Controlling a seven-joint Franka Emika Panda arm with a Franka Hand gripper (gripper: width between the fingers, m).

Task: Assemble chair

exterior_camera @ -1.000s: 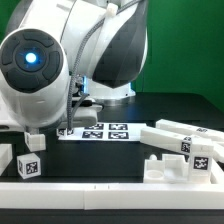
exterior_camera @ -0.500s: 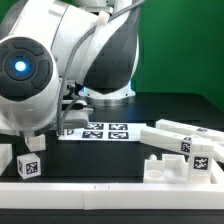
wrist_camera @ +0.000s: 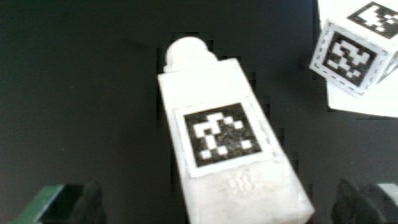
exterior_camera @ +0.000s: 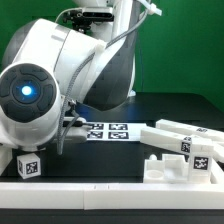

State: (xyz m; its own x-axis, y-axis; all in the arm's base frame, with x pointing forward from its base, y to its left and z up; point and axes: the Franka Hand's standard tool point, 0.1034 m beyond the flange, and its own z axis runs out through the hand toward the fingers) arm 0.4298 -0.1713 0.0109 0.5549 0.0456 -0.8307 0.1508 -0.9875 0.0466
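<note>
In the wrist view a long white chair part point(wrist_camera: 222, 130) with a square tag and a rounded peg at its far end lies on the black table. My gripper point(wrist_camera: 214, 205) is open, its dark fingers point(wrist_camera: 64, 200) standing wide on either side of the part's near end without touching it. Another tagged white part point(wrist_camera: 356, 55) lies beside it. In the exterior view more white chair parts point(exterior_camera: 186, 141) and a notched white piece point(exterior_camera: 168, 168) lie at the right. My gripper is hidden behind the arm there.
The marker board point(exterior_camera: 106, 131) lies mid-table. A small white tagged cube point(exterior_camera: 30, 165) sits at the exterior view's left. A white rail point(exterior_camera: 110, 190) runs along the front edge. The arm's bulk point(exterior_camera: 35, 95) fills the left.
The arm has tilted and dropped lower, its big round joint moving down and toward the exterior view's left. The parts on the table have not moved.
</note>
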